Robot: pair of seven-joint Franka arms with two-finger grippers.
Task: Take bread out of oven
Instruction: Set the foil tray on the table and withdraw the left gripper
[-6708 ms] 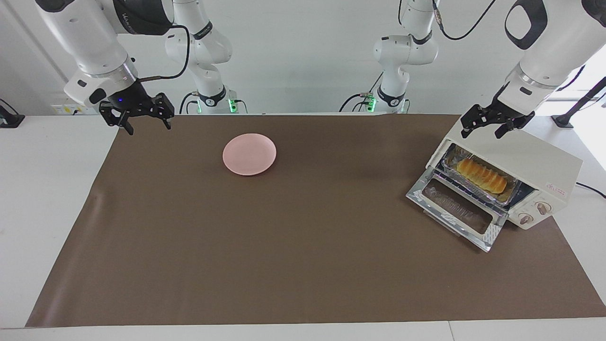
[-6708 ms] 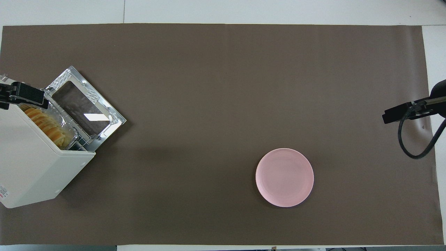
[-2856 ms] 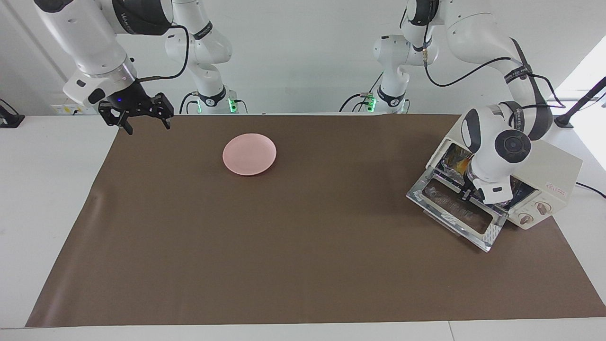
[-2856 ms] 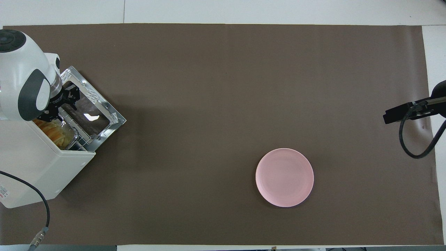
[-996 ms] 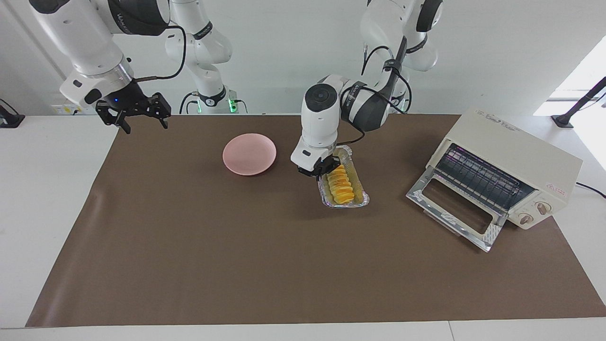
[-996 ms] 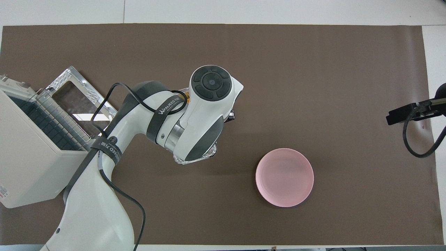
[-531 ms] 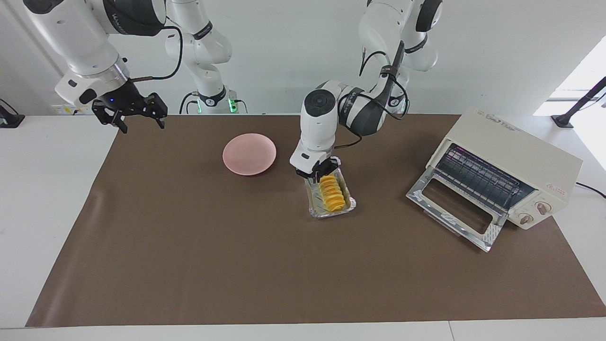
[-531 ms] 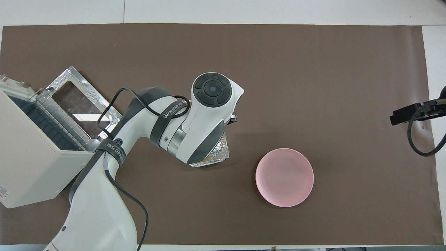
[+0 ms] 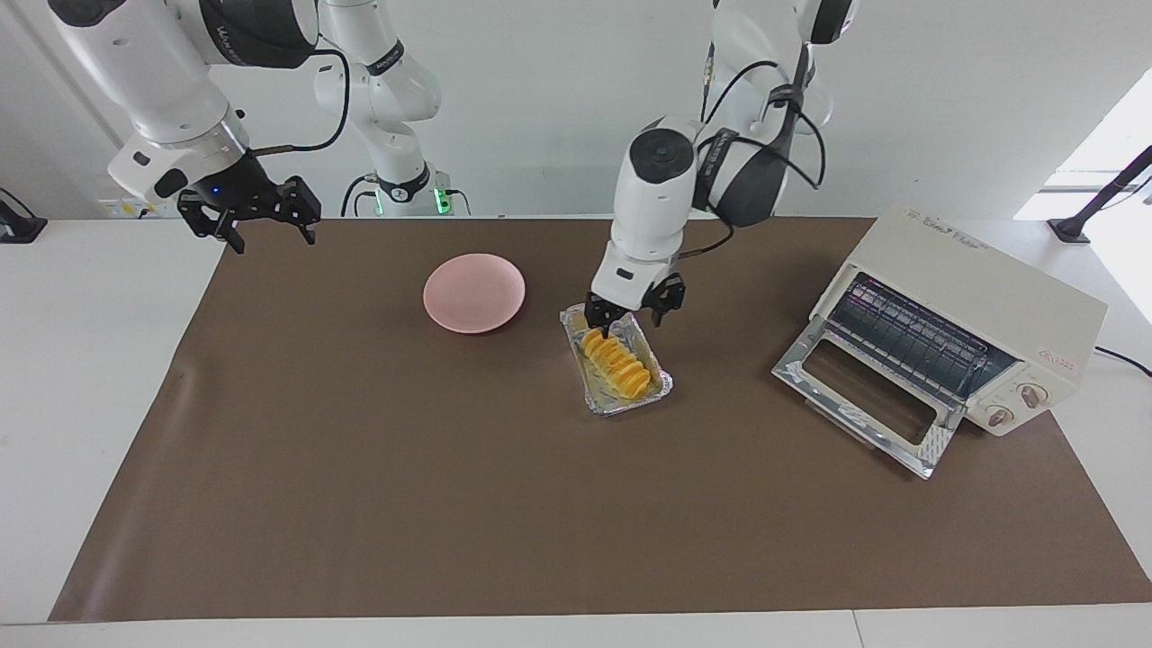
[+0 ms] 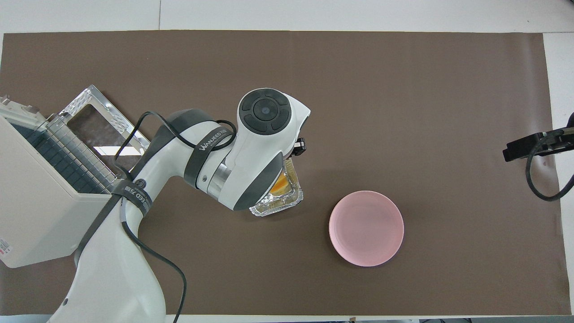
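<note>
The bread (image 9: 616, 364) (image 10: 280, 185), a ridged golden loaf, lies in a silver foil tray (image 9: 660, 384) (image 10: 274, 206) on the brown mat, between the pink plate and the oven. The cream oven (image 9: 981, 288) (image 10: 36, 211) stands at the left arm's end with its glass door (image 9: 859, 400) dropped open and its wire rack bare. My left gripper (image 9: 634, 321) hangs open well above the tray's end toward the robots, holding nothing. In the overhead view the left arm covers most of the tray. My right gripper (image 9: 268, 236) waits open over the mat's edge.
A pink plate (image 9: 474, 292) (image 10: 366, 228) lies beside the tray, toward the right arm's end. The oven's open door juts out over the mat toward the tray. Brown mat (image 9: 405, 468) covers the table.
The left gripper has opened, let go of the foil tray and lifted off it. The tray with the bread now rests flat on the mat. The right arm has barely moved.
</note>
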